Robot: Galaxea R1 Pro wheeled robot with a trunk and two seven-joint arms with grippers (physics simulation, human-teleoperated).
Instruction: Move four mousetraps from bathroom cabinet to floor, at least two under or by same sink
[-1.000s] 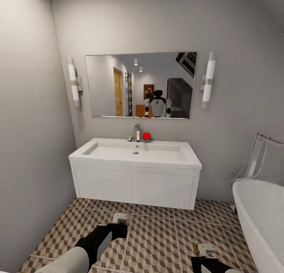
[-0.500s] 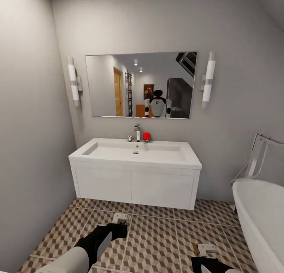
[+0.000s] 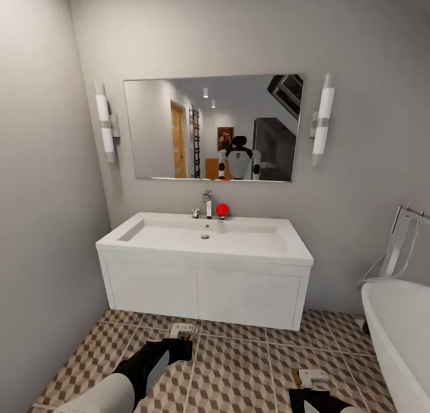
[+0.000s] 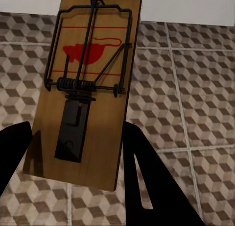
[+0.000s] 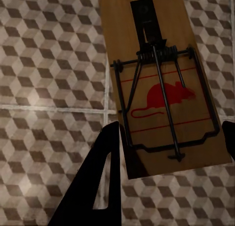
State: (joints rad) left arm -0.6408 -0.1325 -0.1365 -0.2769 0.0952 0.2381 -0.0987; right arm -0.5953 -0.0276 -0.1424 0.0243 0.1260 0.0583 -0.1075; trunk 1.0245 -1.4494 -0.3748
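- The left claw (image 4: 73, 152) is clamped on a mousetrap (image 4: 90, 84), its two dark fingers (image 4: 147, 172) pressing the board's long edges near the end by the black bait plate; the end with the wire bar sticks out toward the white cupboard under the sink.
- The right claw (image 5: 166, 162) grips a second trap (image 5: 159, 84) the same way, one finger (image 5: 105, 167) on each long side, the board hanging over patterned tile.
- From the head camera, the left claw (image 3: 179, 348) holds its trap (image 3: 184, 330) low and near the foot of the sink (image 3: 206, 237); the right claw (image 3: 310, 395) carries its trap (image 3: 312, 377) further right and nearer the robot.
- The step in hand looks like setting both boards down by the sink. To do it well, I would lower each one flat until it rests on the floor (image 3: 239, 365) before letting go, so it does not drop on an edge or tip.
- The left trap is already close to the cupboard front; a short reach forward should place it just beside or under the sink.
- Room: the grey wall (image 3: 42, 222) closes in on the left, the bathtub (image 3: 400, 335) crowds the right, and open tile lies between, so the right trap should come leftward, away from the tub rim.
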